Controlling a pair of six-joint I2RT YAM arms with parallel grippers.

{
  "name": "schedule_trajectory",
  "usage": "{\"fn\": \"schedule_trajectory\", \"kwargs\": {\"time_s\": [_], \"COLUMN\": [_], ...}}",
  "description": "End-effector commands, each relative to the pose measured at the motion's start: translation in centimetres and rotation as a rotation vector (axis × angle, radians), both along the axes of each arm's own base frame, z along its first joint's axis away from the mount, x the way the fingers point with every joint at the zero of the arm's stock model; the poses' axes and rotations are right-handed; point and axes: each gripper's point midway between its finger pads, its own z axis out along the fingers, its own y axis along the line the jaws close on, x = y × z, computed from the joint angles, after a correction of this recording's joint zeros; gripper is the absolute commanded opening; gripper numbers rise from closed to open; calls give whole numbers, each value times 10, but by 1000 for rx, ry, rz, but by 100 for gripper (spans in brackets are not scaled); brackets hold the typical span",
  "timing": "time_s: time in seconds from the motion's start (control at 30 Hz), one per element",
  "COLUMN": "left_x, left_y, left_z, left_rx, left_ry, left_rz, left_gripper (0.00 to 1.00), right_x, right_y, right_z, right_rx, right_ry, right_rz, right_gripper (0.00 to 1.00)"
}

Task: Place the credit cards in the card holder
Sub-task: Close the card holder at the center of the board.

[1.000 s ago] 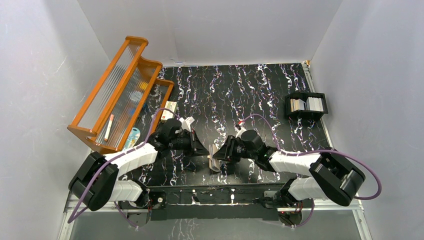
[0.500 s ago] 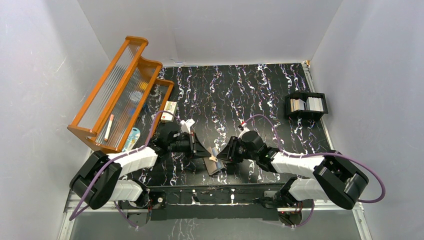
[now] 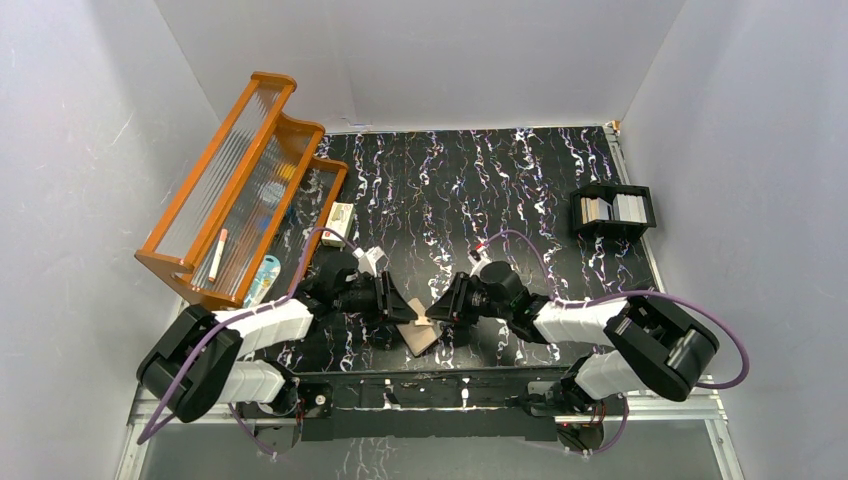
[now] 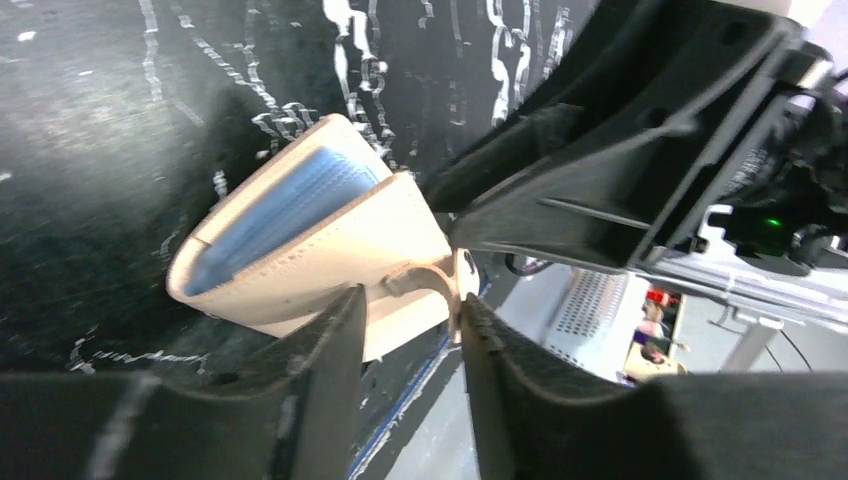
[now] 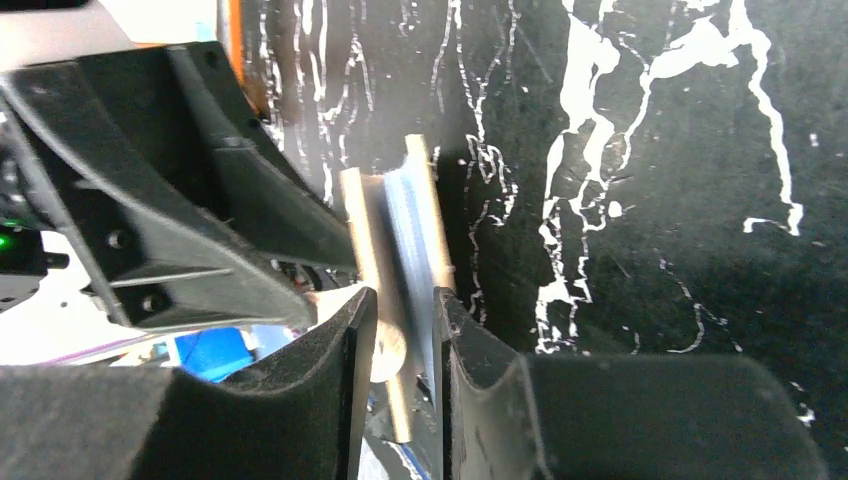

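Note:
The tan card holder (image 3: 419,336) lies tilted between the two grippers, near the table's front edge. In the left wrist view the card holder (image 4: 330,245) gapes a little, with a light blue credit card (image 4: 275,210) inside. My left gripper (image 4: 410,305) is open just short of it, and the holder's snap tab (image 4: 432,282) touches one finger. My right gripper (image 5: 403,300) is shut on the card holder (image 5: 360,230), which fills the gap between its fingers edge-on, the blue card (image 5: 407,215) showing in the fold. From above, left gripper (image 3: 398,308) and right gripper (image 3: 442,308) face each other.
A black compartment tray (image 3: 612,212) holding pale cards stands at the back right. An orange ribbed rack (image 3: 240,180) leans along the left side, with a small white box (image 3: 341,213) beside it. The table's front edge runs just below the holder.
The left gripper has opened from shut. The right gripper's fingers have narrowed on the holder. The holder has tipped lower and shifted slightly left toward the front edge.

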Motion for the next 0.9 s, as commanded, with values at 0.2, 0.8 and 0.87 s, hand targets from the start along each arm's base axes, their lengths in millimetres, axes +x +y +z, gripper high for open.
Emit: {"fn": "schedule_trajectory", "kwargs": {"time_s": [0.2, 0.8, 0.87], "left_x": [0, 5, 7], "left_y": [34, 39, 41], "left_z": [-17, -26, -28], "left_rx": [239, 355, 379], "left_ry": [-10, 8, 13], "left_rz": [67, 23, 26], "left_gripper": [48, 47, 47], "right_x": [-7, 14, 15], "right_y": [11, -15, -13], "right_z": [11, 28, 35], "right_rx": [132, -113, -141], "right_ry": [21, -113, -149], "right_rz": [18, -41, -17], "right_gripper": [35, 42, 45]}}
